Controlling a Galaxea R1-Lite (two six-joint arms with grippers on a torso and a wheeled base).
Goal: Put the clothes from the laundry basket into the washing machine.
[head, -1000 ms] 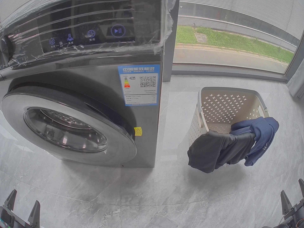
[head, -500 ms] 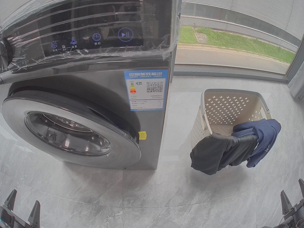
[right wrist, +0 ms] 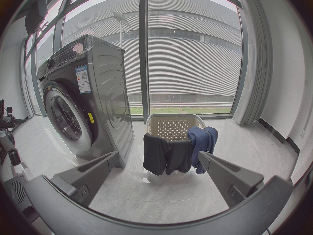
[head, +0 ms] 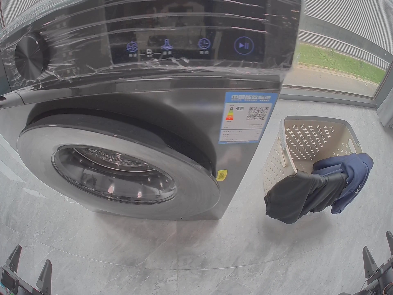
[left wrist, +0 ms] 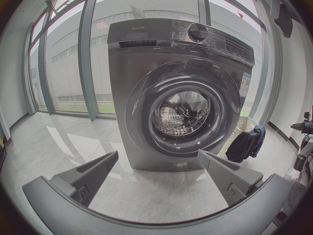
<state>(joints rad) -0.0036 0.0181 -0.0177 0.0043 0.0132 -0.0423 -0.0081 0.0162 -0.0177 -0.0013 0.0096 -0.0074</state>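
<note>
Closing in on the dark grey front-loading washing machine [head: 163, 115], the viewpoint is shifting: machine and basket are sliding rightward across the head view and the round control dial [head: 28, 56] is coming into sight, while the things themselves are standing where they stood. The white perforated plastic laundry basket [head: 319, 121] is sitting on the pale stone floor [head: 204, 246] near the machine's right side, a black garment [head: 299, 195] and a navy blue garment [head: 352, 173] draping over its near rim. The left gripper [head: 32, 255] and right gripper [head: 376, 242] are waiting well short of both, each with its fingers spread apart and carrying nothing. The machine's round glass door [head: 114, 173] is looking shut, so loading is not yet possible. The risk ahead, as it seems from here: a tug on either draped garment could be dragging or tipping the light basket, or spilling cloth onto the floor.
</note>
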